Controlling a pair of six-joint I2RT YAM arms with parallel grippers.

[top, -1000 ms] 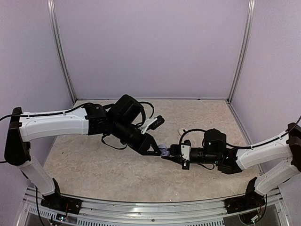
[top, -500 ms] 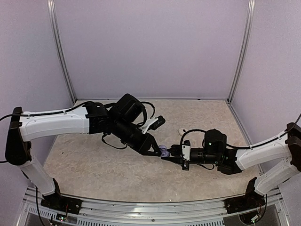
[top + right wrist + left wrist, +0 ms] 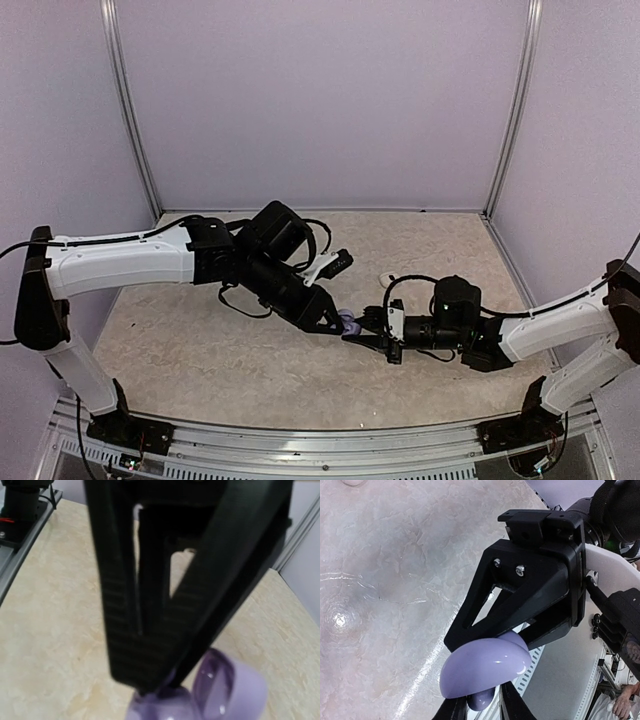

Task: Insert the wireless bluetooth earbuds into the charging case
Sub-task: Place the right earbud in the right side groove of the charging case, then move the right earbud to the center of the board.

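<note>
From above, the two arms met over the middle of the surface, with the lilac charging case between their tips. The right hand reached the case from its right and was clamped on it. The left hand came at the case from its left. A small white object lay on the surface beyond the case, apart from it. In the left wrist view, the right hand gripped the case from above, the glossy dome facing the camera. Just below the case a lilac earbud sat between the left hand's fingers, close under the dome. I could not tell whether those fingers pinched it or stood loose around it. In the right wrist view, the left hand loomed blurred over the case, which lay open low in the frame.
</note>
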